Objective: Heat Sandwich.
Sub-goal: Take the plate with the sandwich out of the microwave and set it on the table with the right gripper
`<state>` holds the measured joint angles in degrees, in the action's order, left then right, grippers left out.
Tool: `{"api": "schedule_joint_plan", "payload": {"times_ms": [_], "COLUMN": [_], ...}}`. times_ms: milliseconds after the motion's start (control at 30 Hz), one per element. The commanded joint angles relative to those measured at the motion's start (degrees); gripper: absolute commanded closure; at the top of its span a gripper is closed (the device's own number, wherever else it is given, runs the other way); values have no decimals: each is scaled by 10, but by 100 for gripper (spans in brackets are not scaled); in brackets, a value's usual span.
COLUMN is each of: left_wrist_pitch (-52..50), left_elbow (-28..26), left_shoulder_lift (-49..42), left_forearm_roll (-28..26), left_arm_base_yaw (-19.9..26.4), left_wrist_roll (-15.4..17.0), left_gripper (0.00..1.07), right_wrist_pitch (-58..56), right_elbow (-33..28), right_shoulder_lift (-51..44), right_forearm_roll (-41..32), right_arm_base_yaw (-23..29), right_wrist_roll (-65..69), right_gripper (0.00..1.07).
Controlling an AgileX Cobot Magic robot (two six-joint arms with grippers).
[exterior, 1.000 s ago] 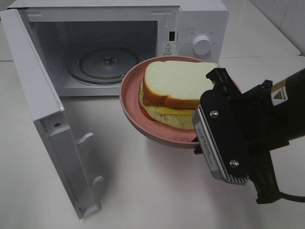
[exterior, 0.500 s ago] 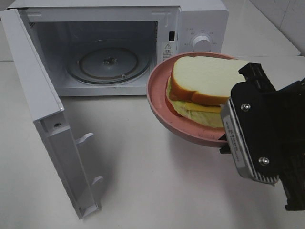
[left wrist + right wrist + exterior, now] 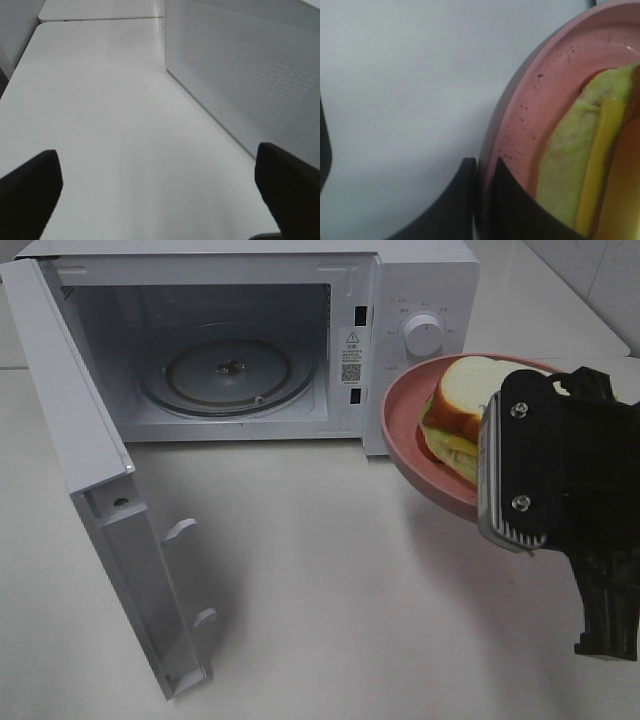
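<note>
In the exterior high view, a white microwave (image 3: 250, 340) is seen standing at the far edge of the white bench (image 3: 330, 600), its door (image 3: 100, 490) swung fully open toward the left edge and its glass turntable (image 3: 228, 373) bare. The sandwich (image 3: 462, 410) is carried on a round pink plate (image 3: 420, 435) that is held clear of the bench surface, in front of the microwave's control panel with its dial (image 3: 424, 334) and toward the right edge of the bench. The plate is shown tilted, and much of it and of the sandwich is hidden behind the black body of the right arm. The grip itself cannot be made out from this view; it is given only by the right wrist view, where the right gripper (image 3: 482, 200) is seen pinched narrowly on the plate's rim, one dark finger (image 3: 452, 205) on the outer side and the other on the inner side, with the pale green and yellow filling of the sandwich lying just beside the inner finger. The left gripper (image 3: 160, 190) is not found in the exterior high view at all; it is shown only in the left wrist view, where its two dark fingertips (image 3: 30, 185) are spread wide with nothing between them, above bare bench, with the perforated outer face of the microwave's open door just beside it.
</note>
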<state>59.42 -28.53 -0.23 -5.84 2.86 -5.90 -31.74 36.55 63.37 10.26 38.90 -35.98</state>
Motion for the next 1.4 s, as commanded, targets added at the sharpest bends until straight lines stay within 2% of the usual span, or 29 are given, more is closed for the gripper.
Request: {"api": "schedule_joint_plan", "payload": {"times_ms": [33,267,700,967,1400], "left_wrist_pitch": [-3,-3,-3,-3,-3], "left_elbow": [2,2,2,2,2], "left_shoulder_lift": [-13,-13,-13,-13,-13], "left_forearm_roll": [-2,-2,-2,-2,-2], "left_arm_base_yaw": [-5,-5,-5,-5,-5], "left_wrist_roll": [1,1,1,1,1], "left_gripper": [3,3,3,3,3], "right_wrist_pitch": [2,-67,-139,-150,-140], "right_elbow": [2,2,2,2,2], "right_shoulder_lift": [-7,-5,-5,-5,70], "right_forearm_roll": [40,110,171,174,265], "right_arm_base_yaw": [-2,-2,-2,-2,-3], "right_wrist_roll": [88,226,420,508,666], "right_gripper": [103,103,103,103,103]}}
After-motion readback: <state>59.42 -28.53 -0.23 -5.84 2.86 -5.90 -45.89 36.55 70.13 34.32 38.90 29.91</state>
